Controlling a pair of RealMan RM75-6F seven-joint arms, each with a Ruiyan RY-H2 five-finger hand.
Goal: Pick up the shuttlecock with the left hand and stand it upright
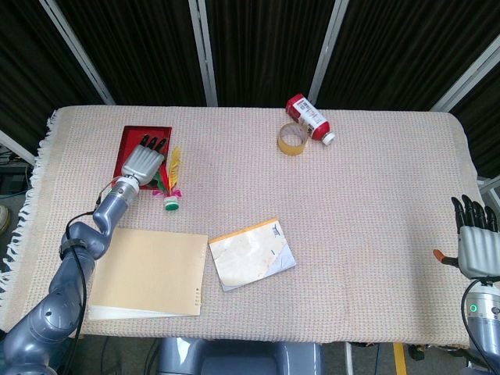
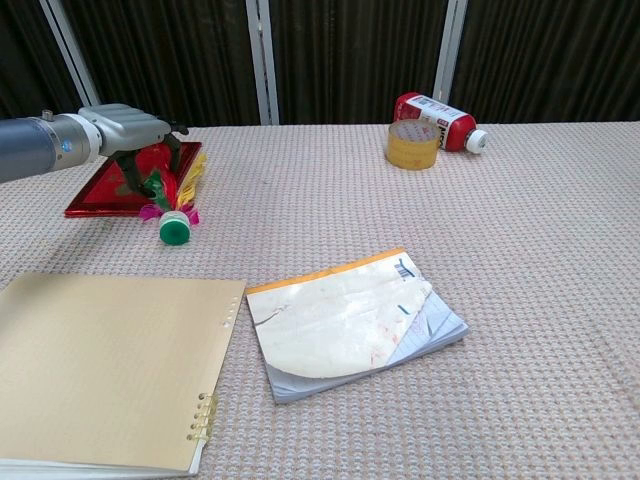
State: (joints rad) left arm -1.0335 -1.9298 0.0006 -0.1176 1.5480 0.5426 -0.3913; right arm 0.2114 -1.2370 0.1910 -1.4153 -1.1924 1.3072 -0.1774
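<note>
The shuttlecock (image 1: 172, 176) (image 2: 178, 195) lies at the right edge of a red tray, with its green base (image 1: 170, 205) (image 2: 175, 230) resting on the cloth and its red, yellow and pink feathers bunched upward. My left hand (image 1: 142, 162) (image 2: 125, 125) reaches over the tray, and its dark fingers (image 2: 133, 175) curl into the feathers and grip them. My right hand (image 1: 475, 244) hangs off the table's right edge in the head view, fingers spread and holding nothing.
The red tray (image 1: 131, 141) (image 2: 95, 195) sits far left. A tan spiral notebook (image 1: 148, 272) (image 2: 100, 370) and a small notepad (image 1: 251, 254) (image 2: 355, 325) lie near the front. A tape roll (image 1: 292, 139) (image 2: 413, 146) and a red bottle (image 1: 308, 117) (image 2: 440, 120) lie at the back.
</note>
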